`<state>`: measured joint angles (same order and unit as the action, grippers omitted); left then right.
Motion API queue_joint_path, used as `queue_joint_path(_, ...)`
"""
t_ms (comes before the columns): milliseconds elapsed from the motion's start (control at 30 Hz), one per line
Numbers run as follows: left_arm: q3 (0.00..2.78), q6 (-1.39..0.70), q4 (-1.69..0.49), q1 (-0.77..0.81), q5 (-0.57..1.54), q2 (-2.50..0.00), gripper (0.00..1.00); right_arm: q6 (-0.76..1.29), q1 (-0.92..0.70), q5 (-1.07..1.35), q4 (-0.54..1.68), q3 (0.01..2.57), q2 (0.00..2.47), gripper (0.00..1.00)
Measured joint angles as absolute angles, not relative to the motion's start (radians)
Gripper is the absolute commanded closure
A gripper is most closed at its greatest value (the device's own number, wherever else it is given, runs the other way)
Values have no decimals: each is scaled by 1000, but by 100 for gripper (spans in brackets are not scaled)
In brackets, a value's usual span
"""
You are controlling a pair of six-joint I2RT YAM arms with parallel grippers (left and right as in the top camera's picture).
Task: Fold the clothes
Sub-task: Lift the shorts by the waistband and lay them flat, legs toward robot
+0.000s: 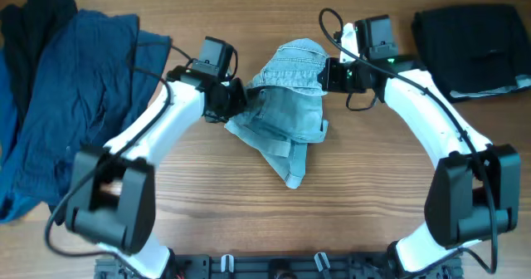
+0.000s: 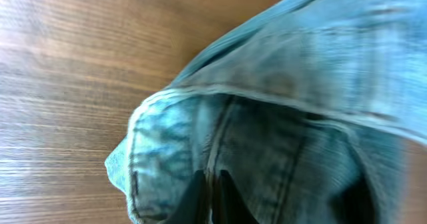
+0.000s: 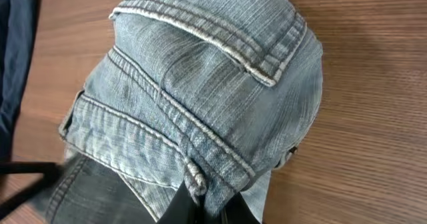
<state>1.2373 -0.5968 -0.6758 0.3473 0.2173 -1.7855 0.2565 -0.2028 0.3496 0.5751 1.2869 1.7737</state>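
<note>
The denim shorts point(image 1: 286, 113) are pinched on opposite sides by left hand point(image 1: 240, 103) and right hand point(image 1: 323, 75), length lying far edge to near edge.

Overhead: fixed high over tabletop point(image 1: 373, 196), facing straight down, distant; arm bases point(image 1: 145, 250) at near edge, full spread in frame.
Left wrist: very near, looking down past left claw point(image 2: 212, 201) onto denim shorts point(image 2: 287, 111); slight blur.
Right wrist: near, looking past right claw point(image 3: 212, 207) leftward over same shorts.
Shared: shorts and wood in all three; navy garment point(image 3: 12, 71) in right wrist and overhead, left side.
</note>
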Motion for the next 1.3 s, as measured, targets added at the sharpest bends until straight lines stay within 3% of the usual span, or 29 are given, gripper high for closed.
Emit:
queue_joint_path(400, 1588, -427, -783, 221, 68, -1264, 96, 102, -115, 329, 956, 1831, 1504, 96)
queue_joint_path(867, 1772, -345, -820, 229, 194, -971, 96, 144, -95, 283, 1227, 1949, 1022, 96)
queue_joint_path(1067, 1783, -344, -935, 229, 150, -1031, 96, 176, -95, 265, 1292, 1953, 1101, 96)
queue_joint_path(1300, 1785, -321, -907, 230, 16, -1393, 96, 177, -94, 205, 1238, 1951, 1538, 96)
